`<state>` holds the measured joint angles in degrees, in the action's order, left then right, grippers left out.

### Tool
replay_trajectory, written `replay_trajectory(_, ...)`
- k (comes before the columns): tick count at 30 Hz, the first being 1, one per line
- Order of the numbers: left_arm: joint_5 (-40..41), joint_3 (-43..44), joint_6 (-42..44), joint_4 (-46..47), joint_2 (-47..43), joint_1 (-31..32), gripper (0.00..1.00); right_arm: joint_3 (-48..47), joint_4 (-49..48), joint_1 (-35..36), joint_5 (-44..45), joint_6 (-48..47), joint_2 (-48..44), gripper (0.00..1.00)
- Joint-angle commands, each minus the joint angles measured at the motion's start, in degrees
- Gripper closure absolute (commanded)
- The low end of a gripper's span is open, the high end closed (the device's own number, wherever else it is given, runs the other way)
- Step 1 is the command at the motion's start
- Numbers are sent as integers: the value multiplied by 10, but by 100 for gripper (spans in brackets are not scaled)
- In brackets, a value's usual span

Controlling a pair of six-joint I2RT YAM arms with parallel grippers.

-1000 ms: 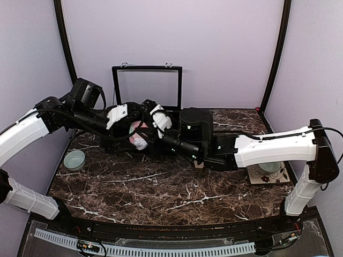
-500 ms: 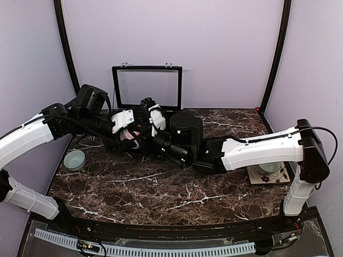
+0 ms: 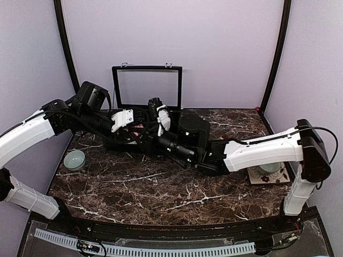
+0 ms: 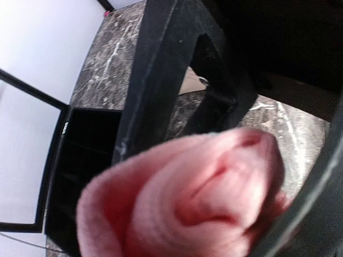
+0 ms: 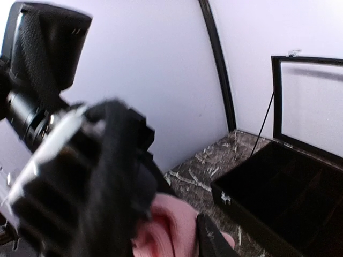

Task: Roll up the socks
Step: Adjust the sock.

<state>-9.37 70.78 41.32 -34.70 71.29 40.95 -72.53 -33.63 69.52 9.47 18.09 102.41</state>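
Stretched in from both sides of the dark marble table (image 3: pixel 161 187), with the left arm (image 3: pixel 32 131) and the right arm (image 3: pixel 262 150) meeting at the open black case (image 3: pixel 147 67) by the back wall. Drawn further back than a second ago, now high above the table. Clamped with the left gripper (image 3: pixel 128 122) on the bunched pink sock (image 4: pixel 187 198), pressed against one dark finger. Cannot tell whether the right gripper (image 3: pixel 159 115), just beside it, stands parted or closed. Barely glimpsed from above (a second ago, shown plainly between the two wrists). Unmoved near the table's left edge: a pale green bowl (image 3: pixel 74 159).
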Motion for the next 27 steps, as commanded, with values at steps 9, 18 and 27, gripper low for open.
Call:
replay_trajectory(9, -399, 167, 27, -275, 44, -24, 100, 14, 32, -28, -300, -130, -85, 68)
replay_trajectory(18, -410, 177, 16, -285, 49, -24, 89, -46, 114, -29, -346, -147, -61, 100)
replay_trajectory(27, -242, 104, -48, -156, 2, -24, 41, -37, 166, -30, -112, -159, -67, 100)
